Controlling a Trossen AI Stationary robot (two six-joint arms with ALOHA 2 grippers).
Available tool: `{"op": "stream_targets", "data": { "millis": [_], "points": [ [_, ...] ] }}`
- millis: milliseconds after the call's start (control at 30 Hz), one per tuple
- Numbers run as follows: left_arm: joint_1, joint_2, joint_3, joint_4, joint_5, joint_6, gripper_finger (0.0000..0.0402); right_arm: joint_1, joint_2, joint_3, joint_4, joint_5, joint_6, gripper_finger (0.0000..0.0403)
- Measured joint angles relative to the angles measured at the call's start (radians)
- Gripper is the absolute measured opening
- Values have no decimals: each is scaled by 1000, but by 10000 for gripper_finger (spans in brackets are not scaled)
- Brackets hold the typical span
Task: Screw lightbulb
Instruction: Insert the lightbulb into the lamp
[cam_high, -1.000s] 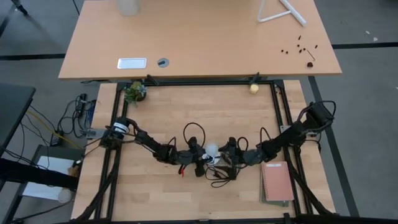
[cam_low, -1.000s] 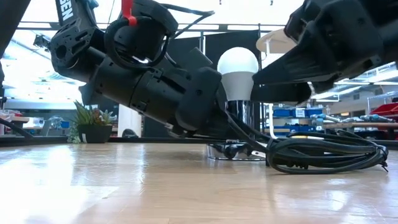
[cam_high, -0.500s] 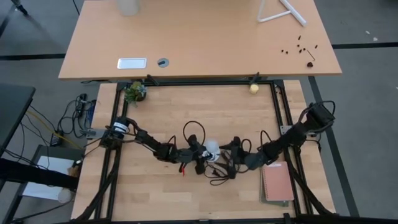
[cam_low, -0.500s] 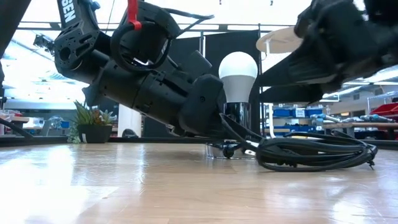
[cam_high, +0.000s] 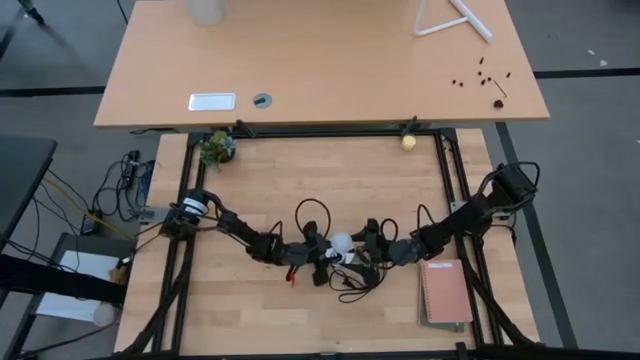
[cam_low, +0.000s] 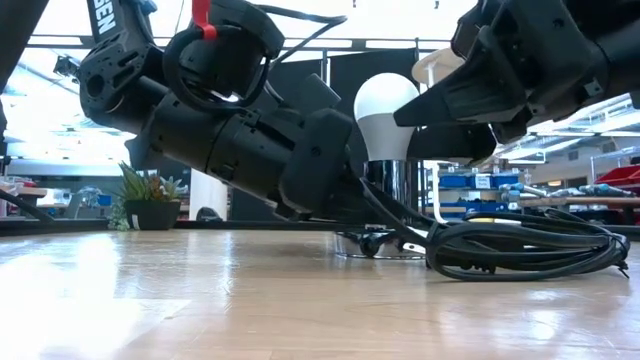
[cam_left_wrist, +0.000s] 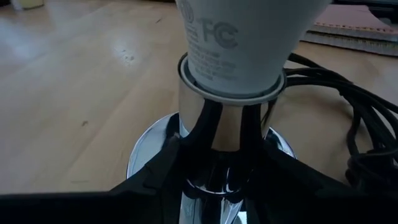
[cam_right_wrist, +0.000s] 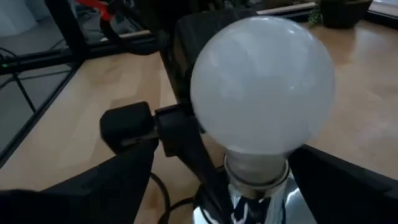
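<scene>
left gripper (cam_left_wrist: 224, 180): fingers clamped on chrome socket (cam_left_wrist: 217, 134) | right gripper (cam_right_wrist: 217, 186): fingers spread wide around lightbulb (cam_right_wrist: 261, 93) | "FC" printed on lightbulb

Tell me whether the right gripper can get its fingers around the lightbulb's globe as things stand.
Probably yes. The right gripper is open with its fingers either side of the lightbulb, nothing between. The left gripper grips lower, on the socket.

lightbulb (cam_right_wrist: 261, 93): matt white, smooth plastic-looking dome
socket (cam_left_wrist: 230, 137): mirror-polished chrome metal
table (cam_high: 250, 190): pale wood planks, faint sheen
cord (cam_low: 520, 250): black, rubbery, slightly glossy
</scene>
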Motion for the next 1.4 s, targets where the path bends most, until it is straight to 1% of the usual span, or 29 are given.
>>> {"op": "stream_targets", "data": {
  "millis": [133,233,300,467,567,633,767,900,1000,1167,1233,1300,1400],
  "points": [
    [1,0,0,-8,-41,-31,175,41,0,0,-7,17,48,378],
    [7,-1,-2,-15,-106,-44,175,88,0,2,5,-20,80,378],
    [10,-1,-2,-16,-125,-42,175,112,0,2,7,-11,88,377],
    [8,-1,-2,-15,-105,-3,175,130,-6,2,-62,180,94,377],
    [2,-2,-1,-13,-65,16,175,99,-7,2,-83,222,97,377],
    [-1,-2,-1,-13,-35,19,175,69,-7,2,-82,209,93,377],
    [-5,-2,0,-5,30,46,175,3,-7,2,-79,114,93,377],
    [-6,-2,0,-4,30,44,175,-35,-7,2,-74,7,94,377],
    [-7,-1,1,-5,-9,29,175,-33,-7,15,-86,-39,95,378],
    [-12,-1,0,-19,-106,10,175,13,-7,45,-95,-18,97,376],
    [-13,-2,-2,-23,-125,-1,175,37,-7,58,-100,-19,97,375],
    [-7,-2,0,-33,-148,-7,175,62,-7,70,-72,-42,102,374],
    [-5,-2,0,-41,-168,-8,175,78,-7,67,-87,-27,114,374]
  ]
}}
